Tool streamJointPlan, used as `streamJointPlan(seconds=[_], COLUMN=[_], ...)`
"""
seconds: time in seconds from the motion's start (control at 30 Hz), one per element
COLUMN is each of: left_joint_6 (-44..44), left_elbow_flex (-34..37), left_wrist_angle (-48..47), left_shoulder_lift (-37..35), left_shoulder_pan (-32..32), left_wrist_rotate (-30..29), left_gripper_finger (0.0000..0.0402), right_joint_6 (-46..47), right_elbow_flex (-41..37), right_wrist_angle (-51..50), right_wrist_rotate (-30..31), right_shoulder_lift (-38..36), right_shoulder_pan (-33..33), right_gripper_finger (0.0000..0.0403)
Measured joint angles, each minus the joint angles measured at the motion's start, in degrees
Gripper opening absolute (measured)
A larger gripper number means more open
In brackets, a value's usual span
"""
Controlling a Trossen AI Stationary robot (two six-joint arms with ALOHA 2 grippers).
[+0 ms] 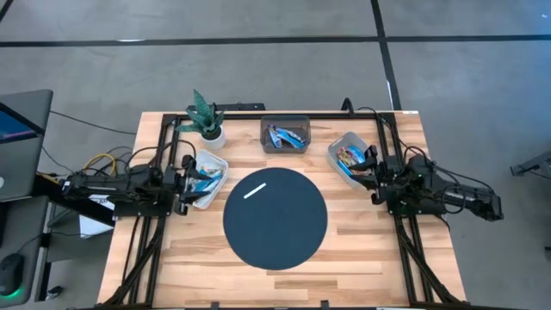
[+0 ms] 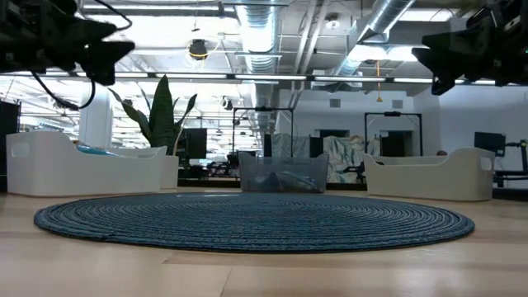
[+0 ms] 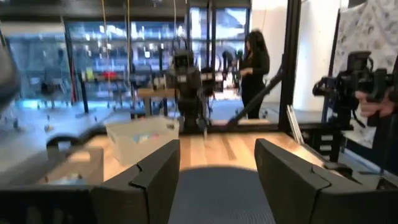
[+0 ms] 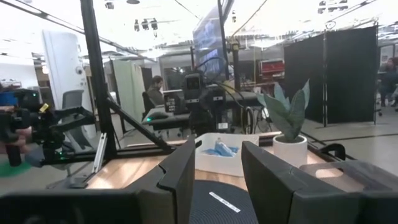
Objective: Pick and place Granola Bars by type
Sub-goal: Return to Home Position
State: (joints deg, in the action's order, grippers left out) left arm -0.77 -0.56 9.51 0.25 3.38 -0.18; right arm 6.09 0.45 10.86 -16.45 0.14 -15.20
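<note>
Filling the foreground of the low view, the round dark mat (image 2: 256, 221) is lying bare of bars; from above, only a thin white stick (image 1: 256, 189) is resting on it. The granola bars (image 1: 207, 178) are sitting in three bins on the far half of the table (image 1: 362, 250): blue ones in the left white bin (image 1: 223, 161), blue and silvery ones (image 1: 287, 136) in the gray bin (image 1: 263, 136), multicoloured ones (image 1: 349, 156) in the right white bin (image 1: 334, 146). The left gripper (image 1: 188, 185) is hanging over the outer rim of the left white bin, its fingers (image 3: 155, 180) half open with nothing between them. The right gripper (image 1: 374, 178) is hovering just beside the right white bin, partly closed and empty. Sorting is looking finished. Such bars are probably handling as light and flat, with slick, crinkly wrappers and a brittle filling, so a gentle pinch across the narrow middle would be suiting them best.
</note>
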Motion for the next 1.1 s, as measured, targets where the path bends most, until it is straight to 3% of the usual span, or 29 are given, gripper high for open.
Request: streamJointPlan(seconds=[0.43,0.63,1.1], left_joint_6=[1.64,2.21,3.67], left_elbow_flex=[0.04,0.09,0.13], left_wrist_angle=[-6.75,-6.86,-6.93], left_shoulder_lift=[0.02,0.02,0.11], left_shoulder_pan=[-0.02,0.02,0.02], left_wrist_rotate=[4.27,4.17,3.93], left_gripper_finger=[0.0203,0.0203,0.0203], right_joint_6=[0.66,4.41,2.54], right_elbow_flex=[-0.04,-0.07,-0.11], right_wrist_angle=[-2.17,-7.60,-7.66], right_wrist_rotate=[0.00,0.00,0.00], right_shoulder_lift=[0.00,0.00,0.00], right_shoulder_pan=[0.15,0.15,0.15], right_gripper_finger=[0.0125,0.0125,0.0125])
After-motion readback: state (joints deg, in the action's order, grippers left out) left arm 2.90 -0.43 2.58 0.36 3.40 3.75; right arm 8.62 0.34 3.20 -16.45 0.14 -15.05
